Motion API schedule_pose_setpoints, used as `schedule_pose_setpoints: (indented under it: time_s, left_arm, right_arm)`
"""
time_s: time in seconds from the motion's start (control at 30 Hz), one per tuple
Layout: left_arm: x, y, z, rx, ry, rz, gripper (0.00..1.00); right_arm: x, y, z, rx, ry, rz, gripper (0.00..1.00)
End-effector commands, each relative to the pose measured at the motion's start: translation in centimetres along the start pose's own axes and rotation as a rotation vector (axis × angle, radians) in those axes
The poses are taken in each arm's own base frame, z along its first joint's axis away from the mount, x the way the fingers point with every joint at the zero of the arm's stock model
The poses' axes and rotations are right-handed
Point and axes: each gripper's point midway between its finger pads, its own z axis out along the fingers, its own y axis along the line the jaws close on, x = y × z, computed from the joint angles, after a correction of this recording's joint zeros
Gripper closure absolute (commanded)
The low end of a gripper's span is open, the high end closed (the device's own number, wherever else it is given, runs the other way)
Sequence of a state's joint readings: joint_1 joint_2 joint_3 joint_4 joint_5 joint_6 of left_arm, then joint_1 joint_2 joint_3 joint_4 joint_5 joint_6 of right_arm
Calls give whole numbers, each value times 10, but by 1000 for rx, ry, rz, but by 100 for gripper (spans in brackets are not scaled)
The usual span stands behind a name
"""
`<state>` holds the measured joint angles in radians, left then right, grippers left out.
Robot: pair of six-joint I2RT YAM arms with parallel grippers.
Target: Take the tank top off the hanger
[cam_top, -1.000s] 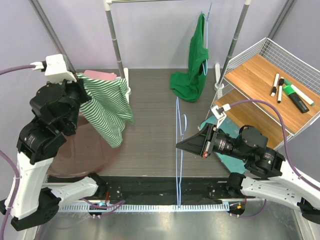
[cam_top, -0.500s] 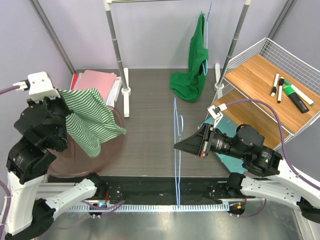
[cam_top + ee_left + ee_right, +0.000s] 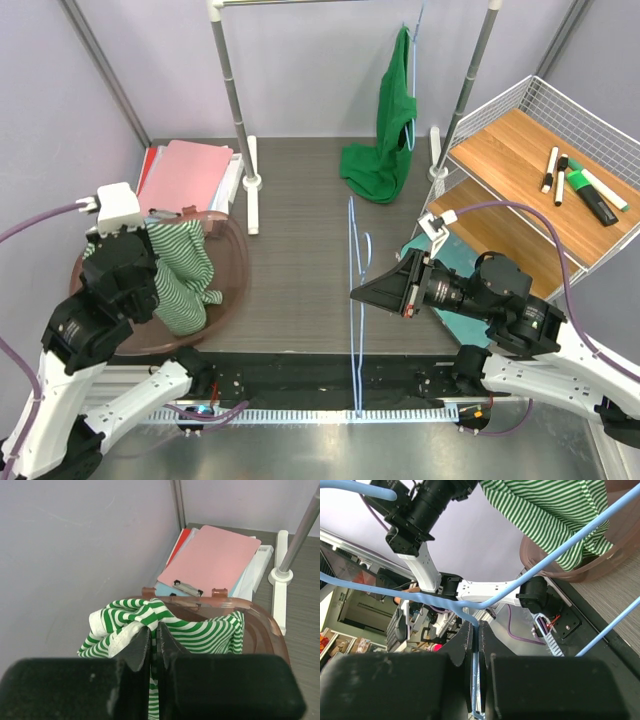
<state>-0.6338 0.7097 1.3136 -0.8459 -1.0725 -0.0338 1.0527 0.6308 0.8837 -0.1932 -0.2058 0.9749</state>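
Left tool (image 3: 154, 628) pinches striped tank top (image 3: 207, 632) — seemingly over brown tub (image 3: 271, 626).

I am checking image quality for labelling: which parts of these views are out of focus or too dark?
Top external: evenly lit, sharp throughout. Left wrist: striped tank top sharp, left fingers dark and soft. Right wrist: blue hanger clear, right fingers black, featureless.

Green-and-white striped tank top (image 3: 183, 283), pale-blue hanger (image 3: 570, 544) — brown basket (image 3: 270, 625).

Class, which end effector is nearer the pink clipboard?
Left. The left end effector hangs in front of the pink clipboard; the right end effector holds the blue hanger far to its right.
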Motion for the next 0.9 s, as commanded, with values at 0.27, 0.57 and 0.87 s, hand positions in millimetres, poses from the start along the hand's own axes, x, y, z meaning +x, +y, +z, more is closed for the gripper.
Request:
schedule_pose_setpoints:
  time_s: [0.27, 0.57, 0.87]
  left_arm:
    - [111, -74, -2, 135, 315, -191, 36]
    - [89, -51, -18, 125, 274, -421, 0]
    - [-6, -135, -111, 1001, 160, -586, 1]
  right_arm:
    - [-1, 14, 0, -84, -12, 14, 99]
    - [-2, 12, -6, -71, -22, 7, 99]
    - [-2, 1, 2, -28, -29, 13, 99]
